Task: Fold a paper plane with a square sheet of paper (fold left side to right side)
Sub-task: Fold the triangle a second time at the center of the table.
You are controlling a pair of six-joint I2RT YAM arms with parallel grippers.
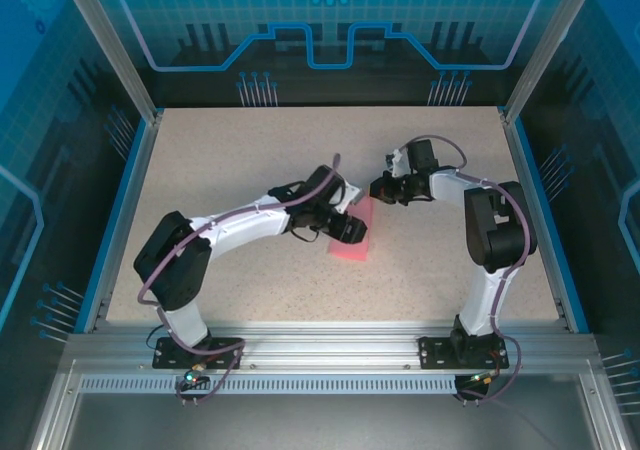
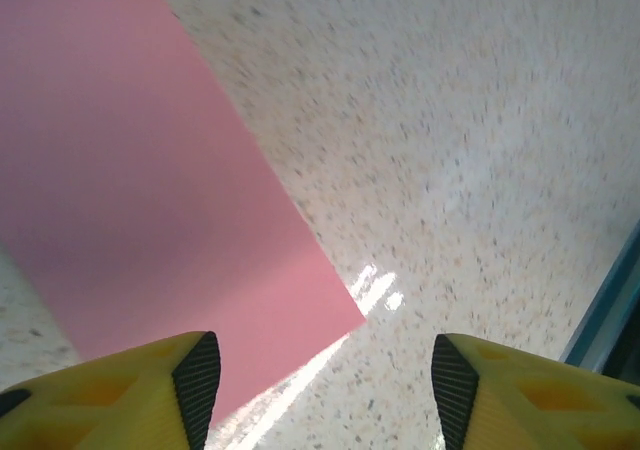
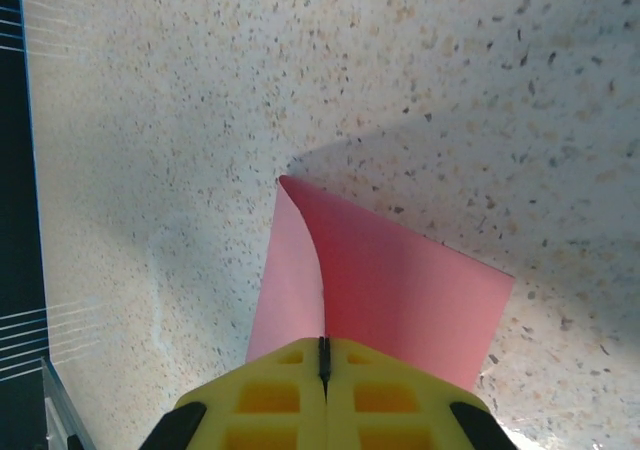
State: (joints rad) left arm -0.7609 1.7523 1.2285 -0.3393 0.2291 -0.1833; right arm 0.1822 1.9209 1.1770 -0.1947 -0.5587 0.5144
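we count one thin salmon-pink sheet of paper (image 1: 352,246) on the speckled beige surface (image 1: 220,170), near its middle, and two yellow-fingered claws. the right claw (image 3: 323,355) is clenched on a lifted edge of the sheet. the left claw (image 2: 325,370) hangs released, one finger over the sheet's corner.

1 pink sheet (image 1: 351,248), 2 arms (image 1: 240,232) (image 1: 490,225)

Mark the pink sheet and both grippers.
square sheet of paper (image 2: 150,200): left wrist view, flat middle.
left gripper (image 2: 325,375): left wrist view, midway between open fingertips.
right gripper (image 3: 323,355): right wrist view, seam of shut fingertips.
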